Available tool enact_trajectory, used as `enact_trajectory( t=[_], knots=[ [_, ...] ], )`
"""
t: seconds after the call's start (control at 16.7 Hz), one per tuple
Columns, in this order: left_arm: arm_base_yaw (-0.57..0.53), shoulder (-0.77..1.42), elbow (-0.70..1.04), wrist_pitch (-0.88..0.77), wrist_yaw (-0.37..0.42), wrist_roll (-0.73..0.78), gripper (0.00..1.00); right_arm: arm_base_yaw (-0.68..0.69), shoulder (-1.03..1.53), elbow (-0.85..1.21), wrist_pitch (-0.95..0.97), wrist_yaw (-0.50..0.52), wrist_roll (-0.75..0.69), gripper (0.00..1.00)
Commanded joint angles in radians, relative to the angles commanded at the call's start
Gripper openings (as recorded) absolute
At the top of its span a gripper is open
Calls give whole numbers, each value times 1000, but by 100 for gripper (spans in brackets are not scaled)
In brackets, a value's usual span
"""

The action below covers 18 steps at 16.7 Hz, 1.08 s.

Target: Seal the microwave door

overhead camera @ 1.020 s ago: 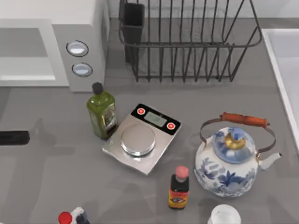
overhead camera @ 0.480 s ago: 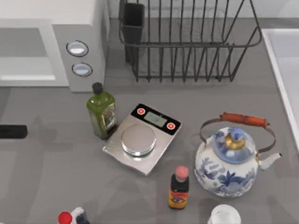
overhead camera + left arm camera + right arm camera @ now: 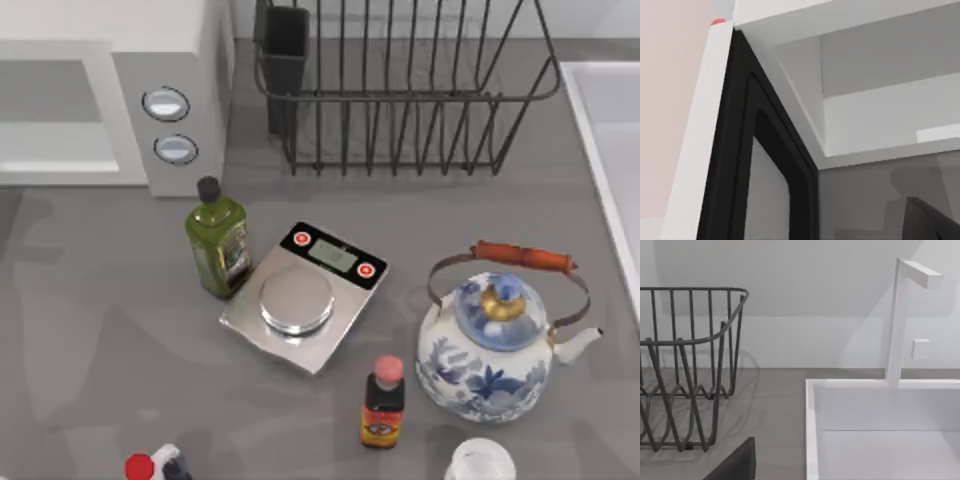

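The microwave [image 3: 190, 70] stands at the table's back left, its grey panel with two round knobs [image 3: 166, 104] facing the front. Its cavity [image 3: 50, 100] is uncovered. In the left wrist view the microwave door [image 3: 735, 165] stands swung out, close to the camera, showing its white edge, black inner frame and greyish window. Behind it lies the white cavity [image 3: 880, 120]. A dark part of my left gripper [image 3: 932, 220] sits low by the door's inner face. A dark part of my right gripper [image 3: 737, 465] hangs near the dish rack and sink.
A black wire dish rack [image 3: 400, 90] stands right of the microwave, a white sink [image 3: 610, 150] at the far right. In front are a green oil bottle [image 3: 218, 240], a scale [image 3: 305, 295], a sauce bottle [image 3: 383, 400] and a blue-white kettle [image 3: 495, 350].
The dark tip of my left gripper at the top view's left edge slid further left and out of that view. Nothing else on the table moved.
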Motion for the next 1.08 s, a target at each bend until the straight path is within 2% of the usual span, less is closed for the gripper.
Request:
enact_trajectory(
  t=[0.3, 0.54, 0.72, 1.08],
  knots=[
    [394, 407, 374, -316, 271, 266, 0, 0, 0, 0, 0, 0, 0, 100],
    [624, 616, 581, -511, 437, 422, 0, 0, 0, 0, 0, 0, 0, 100],
    [703, 681, 653, -584, 500, 479, 0, 0, 0, 0, 0, 0, 0, 100],
    [704, 681, 654, -584, 503, 481, 0, 0, 0, 0, 0, 0, 0, 100]
  ],
)
